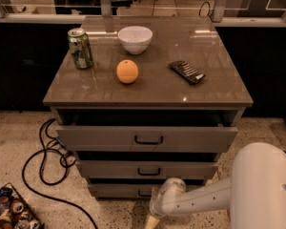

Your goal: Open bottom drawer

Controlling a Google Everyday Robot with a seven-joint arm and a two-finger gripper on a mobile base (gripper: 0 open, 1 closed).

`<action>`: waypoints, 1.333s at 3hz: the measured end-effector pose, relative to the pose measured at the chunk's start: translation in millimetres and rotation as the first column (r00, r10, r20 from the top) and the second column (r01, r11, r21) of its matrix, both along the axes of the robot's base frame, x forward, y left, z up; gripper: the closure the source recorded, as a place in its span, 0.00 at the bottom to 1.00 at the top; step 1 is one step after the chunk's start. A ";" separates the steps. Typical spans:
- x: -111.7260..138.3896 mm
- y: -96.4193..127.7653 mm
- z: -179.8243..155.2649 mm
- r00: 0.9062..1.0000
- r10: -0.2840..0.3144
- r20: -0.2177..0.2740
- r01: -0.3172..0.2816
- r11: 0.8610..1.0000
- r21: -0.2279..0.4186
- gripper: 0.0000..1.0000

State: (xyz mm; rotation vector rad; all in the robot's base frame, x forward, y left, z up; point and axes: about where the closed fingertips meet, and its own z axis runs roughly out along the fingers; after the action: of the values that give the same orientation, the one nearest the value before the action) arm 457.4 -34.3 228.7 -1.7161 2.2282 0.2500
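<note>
Hand hangs low before the bottom drawer, black cable lying leftward.

Leaving bare floor before the left half of the cabinet, right up to the bottom drawer. Crowding the right half with the arm and the gripper, hanging low just in front of that drawer's middle. Overhanging from above with the middle drawer and, further out, the top drawer, narrowing any way in from overhead. Trailing a cable over the floor at the left. Sitting well apart, lower left, with a crate of cans. Cluttering the top with can, bowl, orange and a flat black thing, leaving gaps between all four.
</note>
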 end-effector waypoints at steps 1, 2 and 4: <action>3.5 22.7 -20.6 1.000 0.024 0.016 -0.025 0.999 0.026 0.00; 2.8 31.8 -27.6 0.999 0.037 0.037 -0.038 0.999 0.034 0.00; -5.4 41.9 -38.8 0.997 0.067 0.029 -0.067 0.998 -0.005 0.00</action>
State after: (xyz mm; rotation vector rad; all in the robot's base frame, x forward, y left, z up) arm 451.9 7.6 189.8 -1.7869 2.1548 0.2340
